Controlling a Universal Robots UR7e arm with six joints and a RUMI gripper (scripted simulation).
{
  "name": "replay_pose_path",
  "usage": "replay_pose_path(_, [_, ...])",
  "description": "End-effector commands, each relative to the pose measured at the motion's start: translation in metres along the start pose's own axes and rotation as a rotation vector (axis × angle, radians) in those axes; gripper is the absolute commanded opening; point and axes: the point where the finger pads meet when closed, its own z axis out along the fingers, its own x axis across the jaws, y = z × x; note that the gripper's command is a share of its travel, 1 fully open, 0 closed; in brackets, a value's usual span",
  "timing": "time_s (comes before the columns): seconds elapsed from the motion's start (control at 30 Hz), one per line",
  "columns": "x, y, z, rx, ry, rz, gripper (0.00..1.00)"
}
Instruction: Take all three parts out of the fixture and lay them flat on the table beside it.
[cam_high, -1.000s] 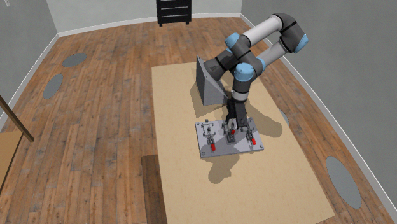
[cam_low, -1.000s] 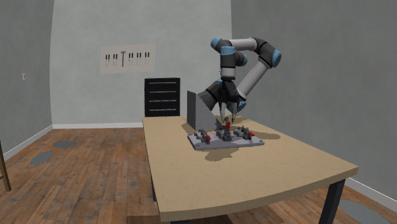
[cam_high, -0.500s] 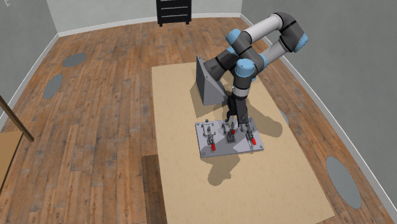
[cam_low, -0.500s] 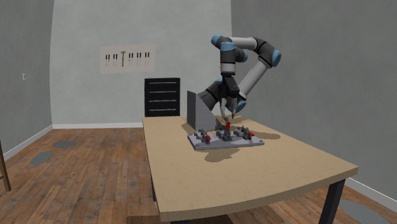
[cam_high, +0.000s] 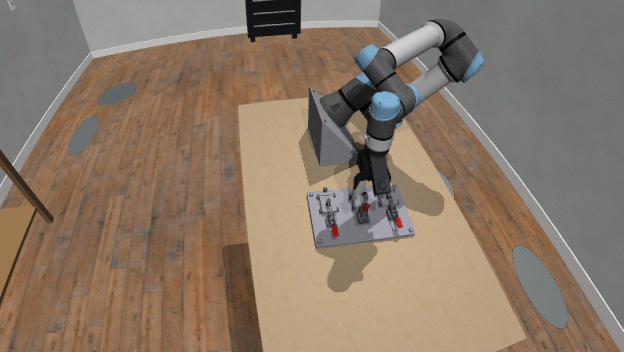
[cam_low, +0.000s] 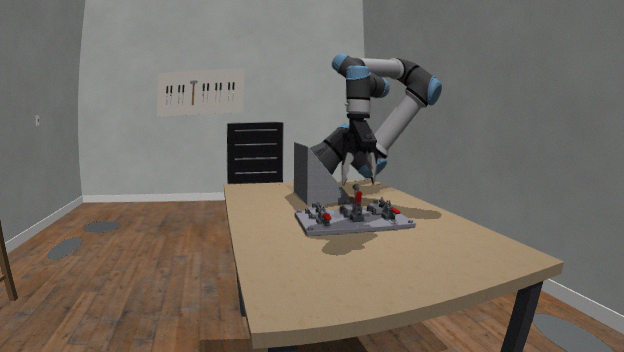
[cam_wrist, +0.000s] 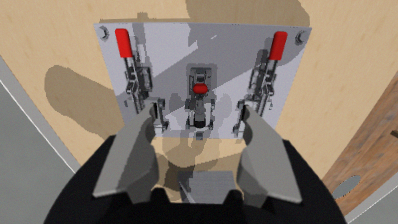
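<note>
Claw (cam_low: 358, 176): held open, with nothing gripped between the two grey fingers. It is pointed straight down and hangs in the air above the back edge of the fixture, touching nothing.

Middle clamp (cam_wrist: 200, 102): found right under the claw, between the two fingers as seen from the wrist. Its red handle (cam_low: 358, 193) is stood upright.

Side clamps: one is placed to each side of the claw. The one (cam_wrist: 134, 75) below one finger and the one (cam_wrist: 265, 75) below the other are both laid down flat, with their red handles pointed away from the claw.

Fixture (cam_high: 350, 235): a flat grey plate set on the counter just below and in front of the claw. All three clamps are mounted on it in a row.

Parts: small grey pieces are seen at the clamp ends nearest the claw, still on the fixture. They are too small for their shape to be told.

Counter (cam_low: 380, 280): a light brown top, spread out under the claw and the fixture. Dark shadows of the arm are cast on it.

Grey wedge block (cam_high: 325, 132): stood on the counter behind the claw, where the arm (cam_low: 395, 120) is joined on.

Black cabinet (cam_low: 255, 150): placed far behind the claw, against the back wall.

Tool poster (cam_low: 200, 92): hung on the wall above the cabinet.
</note>
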Motion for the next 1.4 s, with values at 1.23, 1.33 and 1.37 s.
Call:
replay_pose_path(1.23, [0.0, 0.03, -0.022, 0.001, 0.001, 0.0, 0.59])
replay_pose_path(1.33, [0.0, 0.042, -0.022, 0.001, 0.001, 0.0, 0.59])
replay_pose_path(1.37, [0.0, 0.046, -0.022, 0.001, 0.001, 0.0, 0.59])
